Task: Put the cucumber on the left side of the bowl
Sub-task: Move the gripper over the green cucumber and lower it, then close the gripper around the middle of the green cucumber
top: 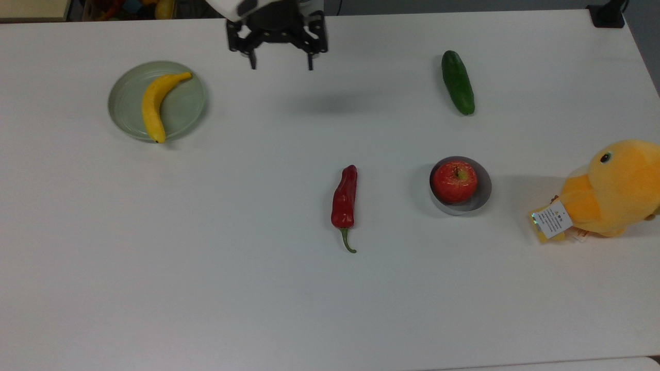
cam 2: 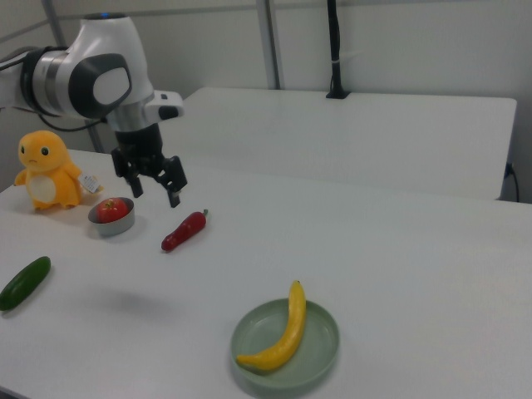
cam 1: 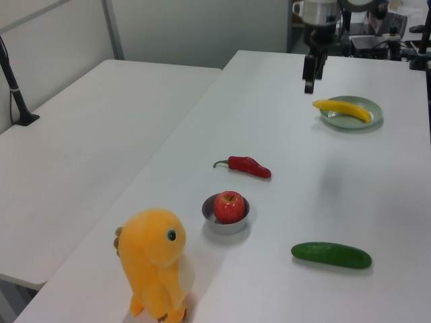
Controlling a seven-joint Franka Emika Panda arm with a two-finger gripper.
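The dark green cucumber [top: 458,82] [cam 1: 330,255] [cam 2: 25,283] lies on the white table in the top view's upper right, well apart from everything else. Below it in the top view stands the small grey bowl [top: 478,202] [cam 1: 226,229] [cam 2: 113,225] with a red apple [top: 454,181] inside. My gripper [top: 281,67] [cam 1: 309,85] [cam 2: 157,195] hangs open and empty above the table near the far edge, far to the top view's left of the cucumber. Its shadow falls on the table below it.
A red chili [top: 344,198] lies to the top view's left of the bowl. A pale green plate [top: 186,109] with a banana [top: 153,105] sits at the top view's left. A yellow plush dinosaur [top: 613,188] stands at the top view's right edge.
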